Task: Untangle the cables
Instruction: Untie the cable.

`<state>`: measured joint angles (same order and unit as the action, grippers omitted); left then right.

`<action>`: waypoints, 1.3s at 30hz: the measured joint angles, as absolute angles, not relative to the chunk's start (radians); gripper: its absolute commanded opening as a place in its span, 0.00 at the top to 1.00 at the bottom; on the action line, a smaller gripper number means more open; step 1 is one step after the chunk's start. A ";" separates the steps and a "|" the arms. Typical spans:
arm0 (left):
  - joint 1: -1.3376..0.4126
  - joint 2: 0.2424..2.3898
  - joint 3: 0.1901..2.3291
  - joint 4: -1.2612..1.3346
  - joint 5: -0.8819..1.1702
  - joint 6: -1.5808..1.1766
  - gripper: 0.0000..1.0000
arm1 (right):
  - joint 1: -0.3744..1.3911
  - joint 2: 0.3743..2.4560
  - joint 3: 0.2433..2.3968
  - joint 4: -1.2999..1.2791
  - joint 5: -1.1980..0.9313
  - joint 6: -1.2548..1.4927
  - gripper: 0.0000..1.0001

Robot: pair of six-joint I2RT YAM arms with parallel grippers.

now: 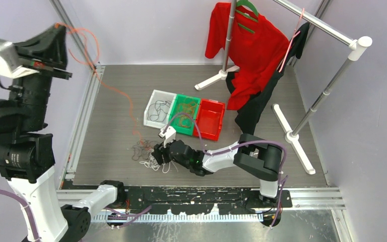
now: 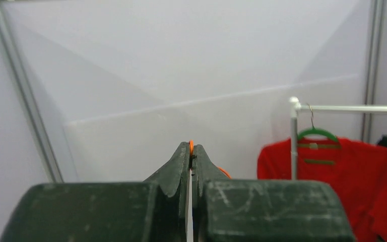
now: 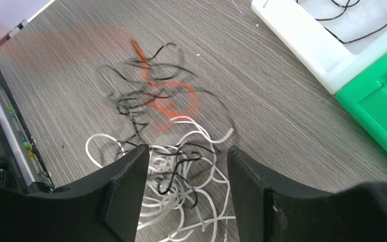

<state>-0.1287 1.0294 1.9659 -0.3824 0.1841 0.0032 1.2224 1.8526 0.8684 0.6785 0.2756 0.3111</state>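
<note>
While my left fingers (image 2: 184, 159) are pinched shut on one orange cable (image 2: 191, 145), held high and well to the left of the white bin (image 1: 149, 107), that cable drops in a long slack line toward the table (image 1: 111, 151). It ends in the tangle (image 1: 148, 154), which lies on the table near the white bin's near-left corner. There I see black strands (image 3: 131, 108), white strands (image 3: 106, 138) and a blurred loop of orange, all crossing one another. My right fingers (image 3: 128, 181) stand apart, low over the white strands on the side of the tangle nearest the white bin. They hold nothing that I can see, and I cannot tell whether they touch a strand. A few black cables (image 3: 342, 30) lie inside the white bin, with the green bin (image 1: 189, 97) and red bin (image 1: 212, 102) in a row to its right.

I judge these cables very light, limp and springy. A pull on one end would likely drag the whole knot along, and so thin a strand could slip from a weak pinch. I would take the white and black mass close to where the orange enters it and pin it there. The upward pull should be gentle, since a hard tug could tighten the loops.
</note>
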 measured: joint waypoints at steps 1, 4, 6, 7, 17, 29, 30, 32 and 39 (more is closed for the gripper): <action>-0.129 1.027 1.965 -0.341 0.167 0.007 1.00 | 1.223 1.853 0.862 0.683 0.278 0.313 0.36; -0.129 1.032 1.988 -0.223 0.121 0.017 1.00 | 1.223 1.853 0.846 0.686 0.282 0.313 0.36; -0.129 1.051 2.032 -0.162 0.101 0.027 1.00 | 1.223 1.853 0.839 0.686 0.286 0.313 0.35; -0.129 1.060 2.053 -0.145 0.098 0.029 1.00 | 1.223 1.853 0.839 0.685 0.287 0.313 0.35; -0.129 1.091 2.100 -0.128 0.158 0.031 1.00 | 1.223 1.771 0.836 0.653 0.309 0.260 0.19; -0.129 1.114 2.098 -0.184 0.240 0.029 1.00 | 1.219 1.645 1.044 0.595 0.194 0.166 0.07; -0.129 1.113 2.098 -0.186 0.241 0.029 1.00 | 1.216 1.656 1.063 0.593 0.182 0.163 0.08; -0.129 1.112 2.098 -0.193 0.245 0.030 1.00 | 1.213 1.685 1.094 0.590 0.156 0.160 0.09; -0.129 1.106 2.098 -0.215 0.245 0.036 1.00 | 1.200 1.821 1.170 0.501 0.109 0.156 0.45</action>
